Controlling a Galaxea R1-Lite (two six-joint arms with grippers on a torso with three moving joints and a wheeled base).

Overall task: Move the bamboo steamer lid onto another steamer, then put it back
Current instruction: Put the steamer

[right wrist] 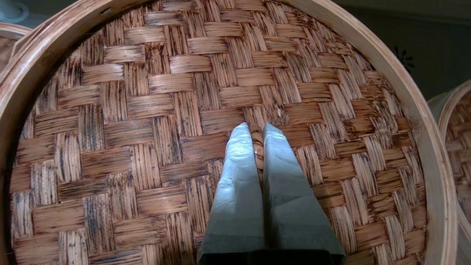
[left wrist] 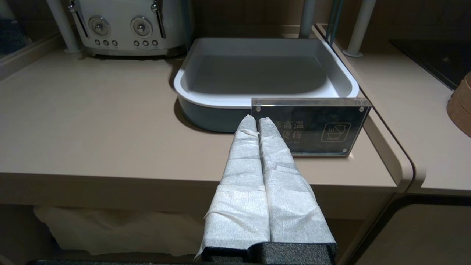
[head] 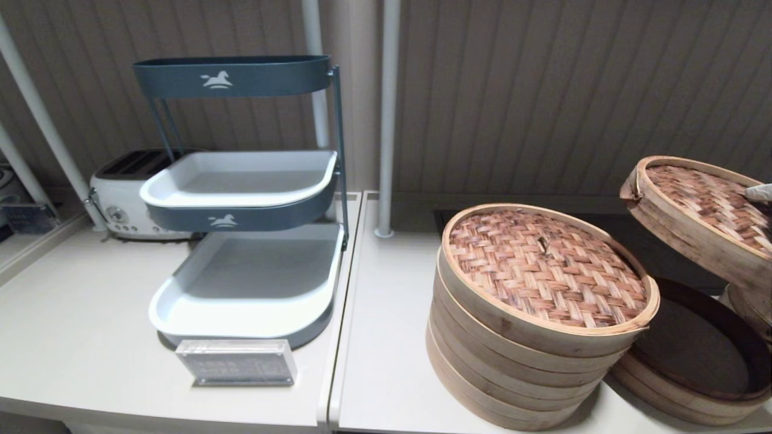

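A bamboo steamer lid (head: pixel 699 205) with a reddish-brown woven top hangs tilted in the air at the far right, above the low two-tier steamer (head: pixel 693 349), whose dark inside lies open. My right gripper (head: pixel 761 193) is shut on the small centre loop of this bamboo steamer lid (right wrist: pixel 147 110), as the right wrist view shows around my right gripper (right wrist: pixel 257 129). To the left stands the tall steamer stack (head: pixel 518 367), wearing its own near-identical lid (head: pixel 546 268). My left gripper (left wrist: pixel 257 119) is shut and empty, held off the counter's front edge by the acrylic sign.
A three-tier grey tray rack (head: pixel 241 181) and a white toaster (head: pixel 129 199) stand at the left, with an acrylic sign (head: pixel 236 361) in front. White poles (head: pixel 386 120) rise at the back. Another bamboo piece (head: pixel 751 304) shows at the right edge.
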